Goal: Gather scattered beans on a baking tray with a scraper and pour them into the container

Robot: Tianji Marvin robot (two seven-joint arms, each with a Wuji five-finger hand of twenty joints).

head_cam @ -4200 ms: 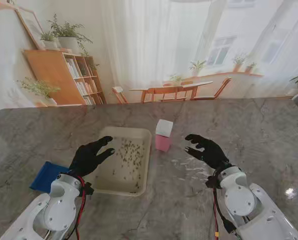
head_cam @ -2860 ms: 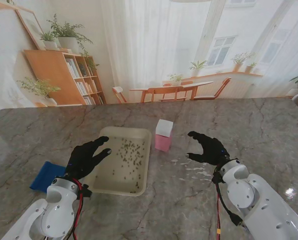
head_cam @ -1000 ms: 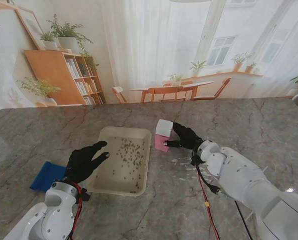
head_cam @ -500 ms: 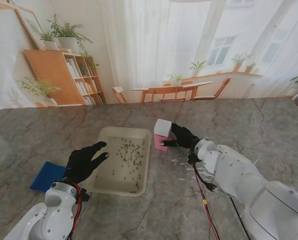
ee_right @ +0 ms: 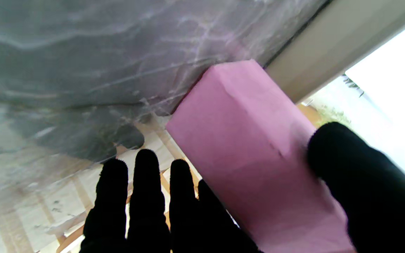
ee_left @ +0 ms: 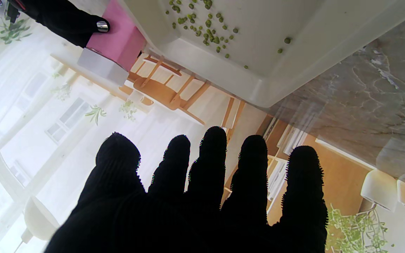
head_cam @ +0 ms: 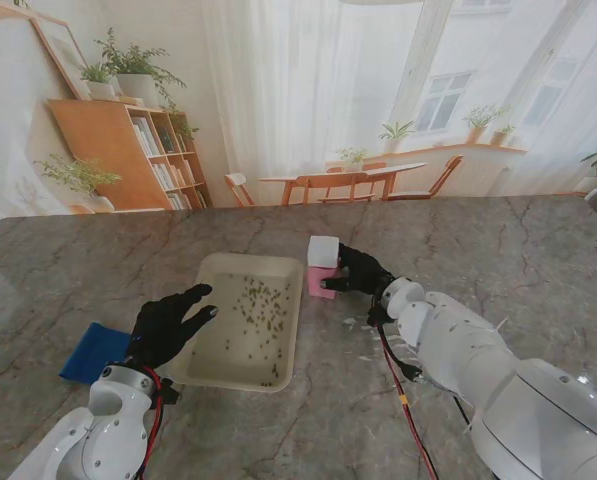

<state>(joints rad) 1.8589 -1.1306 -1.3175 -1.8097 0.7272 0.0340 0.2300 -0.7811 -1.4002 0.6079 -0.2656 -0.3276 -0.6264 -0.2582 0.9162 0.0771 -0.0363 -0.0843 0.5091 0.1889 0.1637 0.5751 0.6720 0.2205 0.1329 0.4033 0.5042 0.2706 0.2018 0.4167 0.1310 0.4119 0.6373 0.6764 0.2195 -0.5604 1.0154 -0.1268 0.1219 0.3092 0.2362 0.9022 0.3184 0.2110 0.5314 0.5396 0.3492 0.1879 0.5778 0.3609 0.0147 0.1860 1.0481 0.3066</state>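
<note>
The right hand (head_cam: pixel 356 271) is at the pink box (head_cam: pixel 322 268), thumb on one side and the other fingers (ee_right: pixel 146 196) beside the opposite face. The wrist view suggests it is closing around the box, but I cannot tell whether the grip is firm yet. The box stands upright on the table (head_cam: pixel 498 260), just beside the far right corner of the baking tray (head_cam: pixel 210 372); whether it touches the tray rim is unclear.

The left hand (head_cam: pixel 166 322) hovers flat, fingers spread and holding nothing, over the near left edge of the tray. A blue scraper (head_cam: pixel 90 352) lies on the table left of that hand, untouched.

The task looks barely begun. The green beans (head_cam: pixel 259 302) lie scattered across the tray floor, thicker toward the far half, with a few strays nearer to me. None are gathered into a pile. The inside of the box is not visible, so its contents are unknown. Scraping and pouring both remain.
</note>
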